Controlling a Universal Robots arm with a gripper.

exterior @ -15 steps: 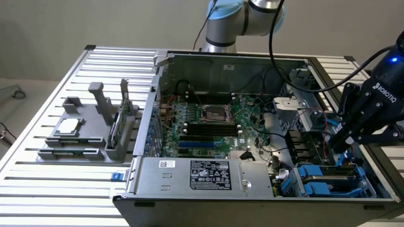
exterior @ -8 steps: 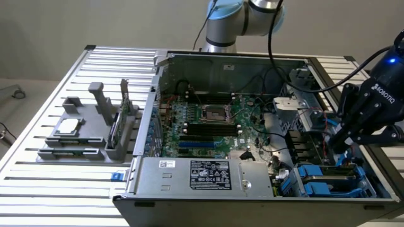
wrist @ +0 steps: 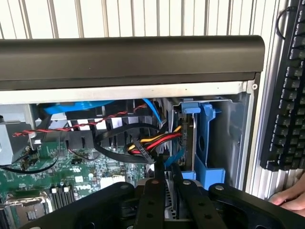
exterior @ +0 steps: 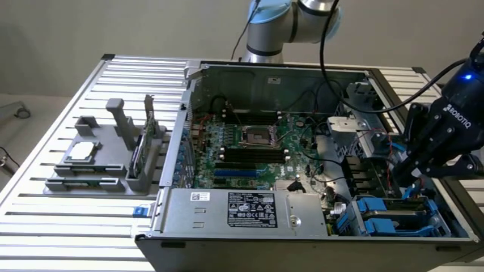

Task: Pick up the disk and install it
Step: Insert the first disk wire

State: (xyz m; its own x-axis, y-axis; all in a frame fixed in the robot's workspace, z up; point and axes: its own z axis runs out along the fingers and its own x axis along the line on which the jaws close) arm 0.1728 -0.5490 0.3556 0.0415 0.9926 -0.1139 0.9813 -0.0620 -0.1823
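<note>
the open computer case (exterior: 302, 141) lies on the slatted tabletop (exterior: 60, 226). the disk (exterior: 397, 212), in its blue carrier, sits in the drive bay at the case's corner on the exterior view's right. judged step: bringing the cable's connector to the disk; the next move calls for careful alignment with the disk. the arm reaches down over the bay. the gripper (wrist: 167, 183) has its fingers drawn narrow, close above the disk's edge; whether it grips is not clear.

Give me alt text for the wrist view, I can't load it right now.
The black gripper sits low inside an open computer case, close to a blue drive carrier standing in its bay. Red, yellow and black cables cross beside it, above a green motherboard. A keyboard and a person's hand lie outside the case.
</note>
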